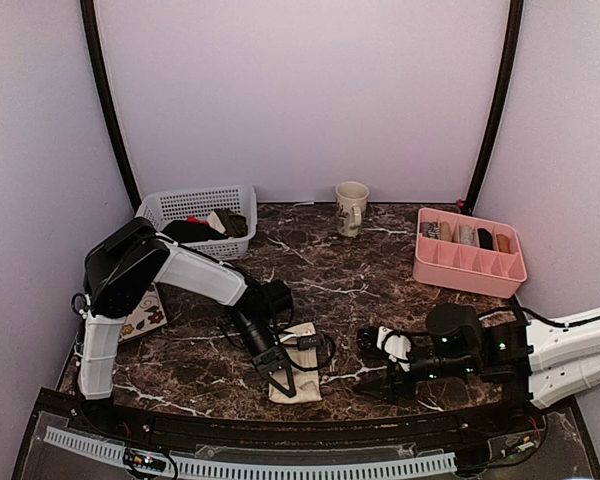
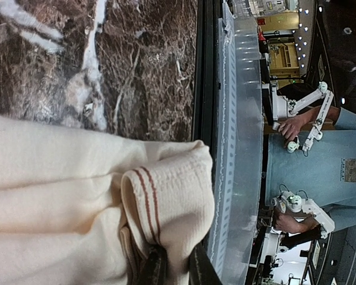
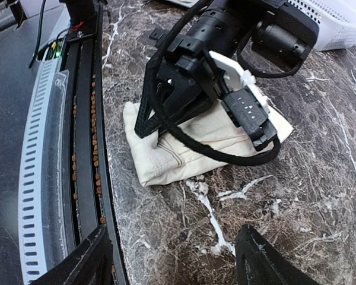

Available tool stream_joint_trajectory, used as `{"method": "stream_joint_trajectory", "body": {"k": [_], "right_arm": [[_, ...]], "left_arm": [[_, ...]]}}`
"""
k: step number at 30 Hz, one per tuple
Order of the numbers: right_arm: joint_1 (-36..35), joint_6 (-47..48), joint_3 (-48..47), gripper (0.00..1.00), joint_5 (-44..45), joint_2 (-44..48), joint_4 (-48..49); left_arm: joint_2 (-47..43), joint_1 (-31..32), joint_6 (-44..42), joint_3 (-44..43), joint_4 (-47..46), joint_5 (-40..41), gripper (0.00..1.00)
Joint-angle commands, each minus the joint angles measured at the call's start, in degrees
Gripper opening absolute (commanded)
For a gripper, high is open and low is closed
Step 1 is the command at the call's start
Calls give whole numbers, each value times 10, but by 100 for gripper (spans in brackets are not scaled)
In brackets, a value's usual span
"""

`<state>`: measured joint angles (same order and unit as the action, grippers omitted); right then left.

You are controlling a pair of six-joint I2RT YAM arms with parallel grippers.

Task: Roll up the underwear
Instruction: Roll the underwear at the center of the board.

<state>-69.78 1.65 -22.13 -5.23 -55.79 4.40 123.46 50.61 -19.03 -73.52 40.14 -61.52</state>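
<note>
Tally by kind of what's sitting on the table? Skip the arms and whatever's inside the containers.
basket: 1
mug: 1
pink tray: 1
underwear: 1
floral tile: 1
total: 5

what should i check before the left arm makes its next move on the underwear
1. Left pincer shut on a fold of the underwear: ok.
2. Right pincer open and clear of the cloth: ok.
3. Underwear wholly on the table: ok, but close to its front edge.
4. Cloth smooth: not ok, bunched at the grip.
5. Cloth under the left arm: visible in the left wrist view.
</note>
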Motion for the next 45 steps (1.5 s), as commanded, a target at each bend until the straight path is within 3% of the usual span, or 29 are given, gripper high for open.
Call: {"method": "stream_joint_trajectory", "body": {"k": [1, 15, 39, 42, 45], "right_arm": [[-27, 35, -1, 67, 19, -31, 48], [-73, 76, -14, 56, 31, -160, 138], [-83, 199, -141, 53, 51, -401, 204], [-83, 213, -150, 49, 61, -427, 203], [-80, 219, -155, 38, 71, -442, 192]], "left_arm": [[26, -4, 2, 1, 13, 49, 2], [43, -7, 6, -6, 17, 40, 3], [53, -11, 6, -13, 19, 30, 4], [53, -13, 5, -14, 19, 30, 4], [53, -15, 4, -15, 20, 27, 6]]}}
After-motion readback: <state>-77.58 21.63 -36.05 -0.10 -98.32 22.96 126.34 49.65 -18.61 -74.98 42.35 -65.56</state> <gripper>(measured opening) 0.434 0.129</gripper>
